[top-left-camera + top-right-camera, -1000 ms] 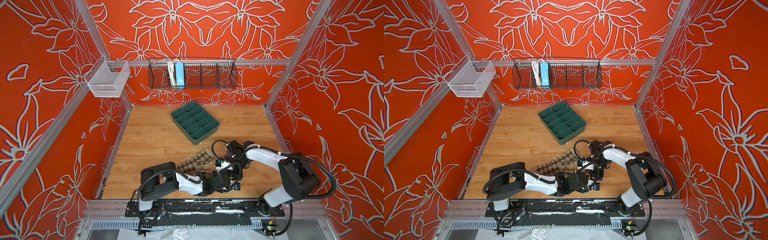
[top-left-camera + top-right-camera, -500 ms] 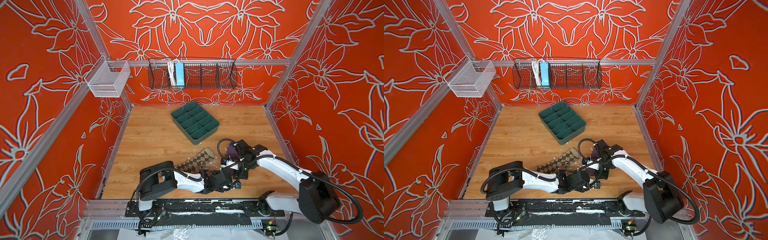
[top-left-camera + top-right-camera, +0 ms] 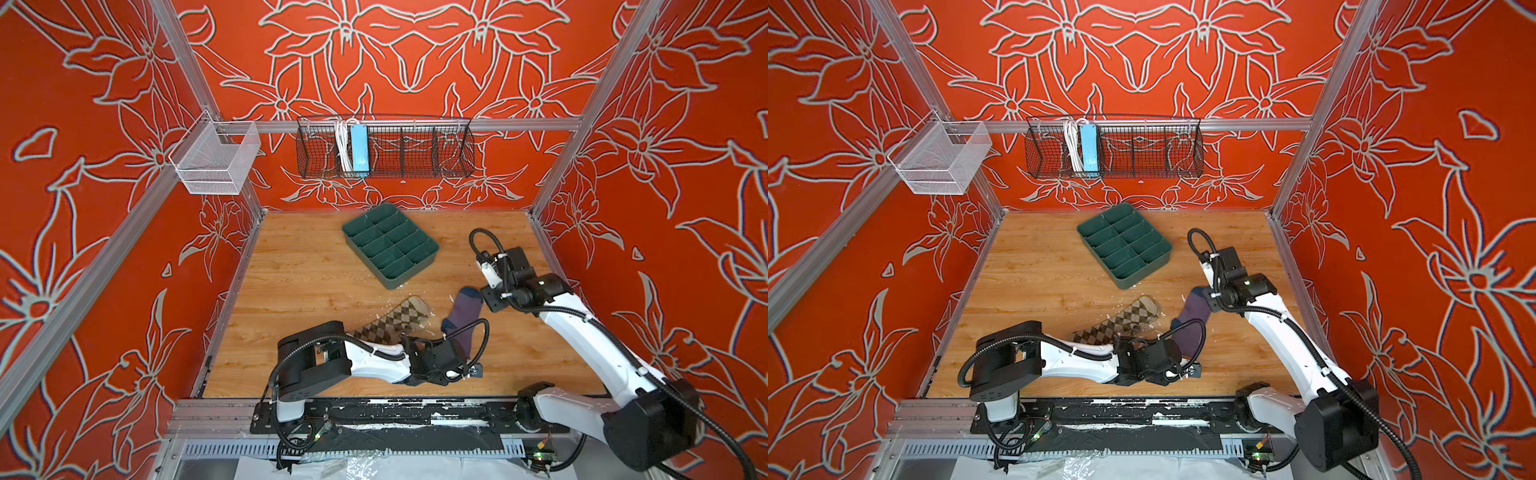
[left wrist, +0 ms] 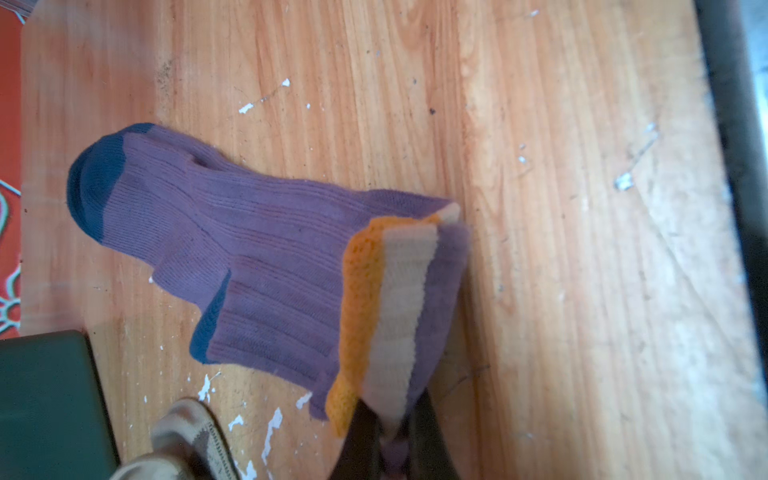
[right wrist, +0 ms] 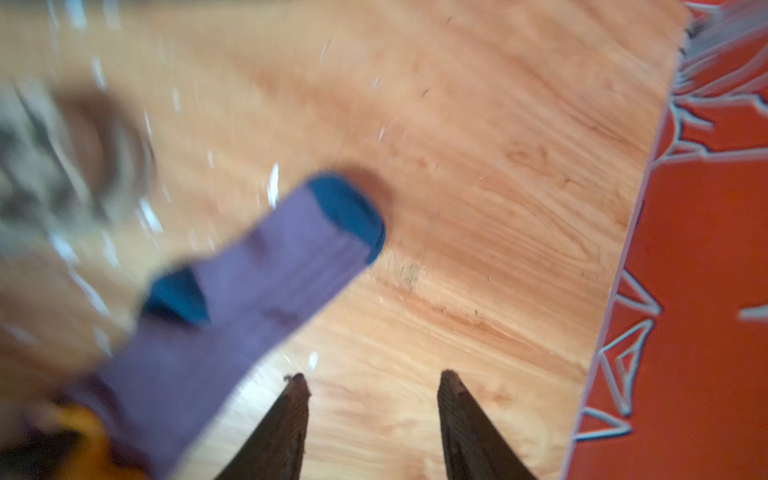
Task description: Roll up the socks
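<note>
The beige sock [image 3: 401,320] is the longer of the 2. It lies flat on the wooden surface [image 3: 299,286], in front of the green tray [image 3: 411,270], and its lower end is hidden under the left arm. I judge it light, soft and floppy — it will not keep any form by itself. So it is best taken at 1 end, toe or cuff, and turned over on itself while the rest is pressed down. It has dark argyle diamonds on the beige knit.

The purple sock [image 4: 257,257] lies just beside it on the right. It is shorter, and also limp and light. Its ribbed knit looks a little grippy, not slippery, and nothing in it can break. The thick cuff [image 4: 361,307] is the good place to hold, and the left jaws are clenched on exactly this place — the orange and cream bands are folded back over the purple leg. The toe [image 4: 93,183] and the heel patch [image 4: 212,324] are blue and lie flat on the wood.

The right jaws stand apart with nothing between them, above bare wood near the toe.
</note>
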